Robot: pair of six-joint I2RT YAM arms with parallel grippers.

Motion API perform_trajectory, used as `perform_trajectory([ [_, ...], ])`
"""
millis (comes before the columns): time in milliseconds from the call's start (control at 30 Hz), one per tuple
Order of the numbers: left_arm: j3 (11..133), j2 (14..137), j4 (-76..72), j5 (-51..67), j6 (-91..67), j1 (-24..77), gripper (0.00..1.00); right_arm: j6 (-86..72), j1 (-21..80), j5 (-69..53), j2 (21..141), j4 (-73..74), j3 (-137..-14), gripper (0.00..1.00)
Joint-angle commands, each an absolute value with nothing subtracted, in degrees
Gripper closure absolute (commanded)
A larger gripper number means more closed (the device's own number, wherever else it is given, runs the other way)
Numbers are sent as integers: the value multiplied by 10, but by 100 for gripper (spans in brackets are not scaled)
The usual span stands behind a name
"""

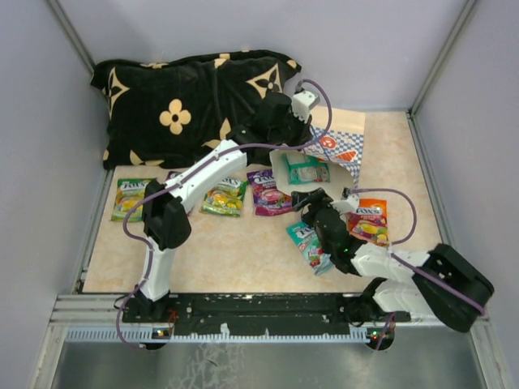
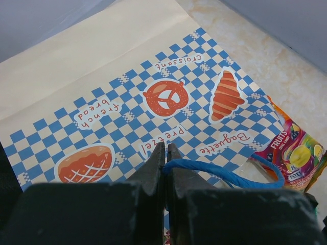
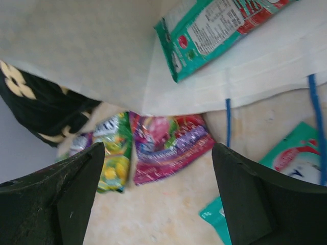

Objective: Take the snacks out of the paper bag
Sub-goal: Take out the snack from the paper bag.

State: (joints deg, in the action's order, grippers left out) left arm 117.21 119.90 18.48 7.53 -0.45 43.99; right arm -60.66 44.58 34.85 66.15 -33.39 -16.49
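The checkered paper bag (image 1: 340, 139) lies tipped over at the back right, its cream inside showing in the right wrist view (image 3: 245, 76). My left gripper (image 2: 166, 148) is shut on the bag's blue cord handle (image 2: 225, 175), above the checkered face (image 2: 153, 87); in the top view the left gripper (image 1: 285, 130) is at the bag's mouth. A teal packet (image 1: 306, 168) lies in the bag's mouth, also seen in the right wrist view (image 3: 214, 28). My right gripper (image 3: 158, 153) is open and empty, low over the table in front of the bag; in the top view it (image 1: 312, 203) is near the middle.
Packets lie on the table: green ones (image 1: 132, 198) (image 1: 225, 196), magenta (image 1: 270, 192), teal (image 1: 310, 243), orange (image 1: 369, 220). The black flowered cushion (image 1: 186, 105) fills the back left. Grey walls enclose the table on three sides.
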Motion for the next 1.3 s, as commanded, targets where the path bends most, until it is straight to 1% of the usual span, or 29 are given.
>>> perform_trajectory([
  [0, 1173, 1176, 191, 95, -15, 438, 100, -775, 437, 447, 746, -526, -188, 14],
  [133, 1161, 1166, 190, 105, -19, 441, 100, -957, 396, 420, 844, -532, -212, 17],
  [233, 1161, 1170, 193, 107, -19, 446, 100, -1034, 383, 419, 910, -542, -240, 20],
  [367, 1170, 1173, 203, 129, -23, 453, 100, -1124, 375, 437, 965, -490, -276, 21],
  [467, 1169, 1170, 204, 124, -22, 460, 100, -1180, 371, 434, 998, -446, -295, 21],
  [633, 1168, 1168, 209, 125, -20, 464, 100, -1238, 360, 433, 1042, -369, -333, 20],
  [833, 1164, 1164, 211, 123, -19, 464, 100, -1235, 335, 408, 1105, -379, -387, 21],
  [900, 1163, 1164, 212, 122, -18, 464, 100, -1220, 324, 401, 1121, -381, -410, 25],
  [967, 1164, 1164, 214, 121, -16, 464, 100, -1191, 314, 394, 1136, -412, -426, 31],
  [1067, 1165, 1166, 216, 114, -10, 464, 100, -1111, 295, 373, 1153, -505, -432, 51],
  [1133, 1167, 1168, 217, 109, -6, 464, 100, -1026, 284, 346, 1156, -573, -431, 74],
  [1167, 1169, 1169, 217, 106, -3, 464, 100, -999, 277, 328, 1153, -588, -431, 86],
  [1200, 1172, 1171, 217, 103, -1, 463, 100, -979, 272, 307, 1146, -596, -428, 95],
  [1233, 1177, 1175, 218, 99, 1, 463, 100, -961, 270, 285, 1136, -601, -421, 100],
  [1267, 1182, 1179, 218, 95, 2, 462, 100, -947, 269, 261, 1123, -599, -416, 100],
])
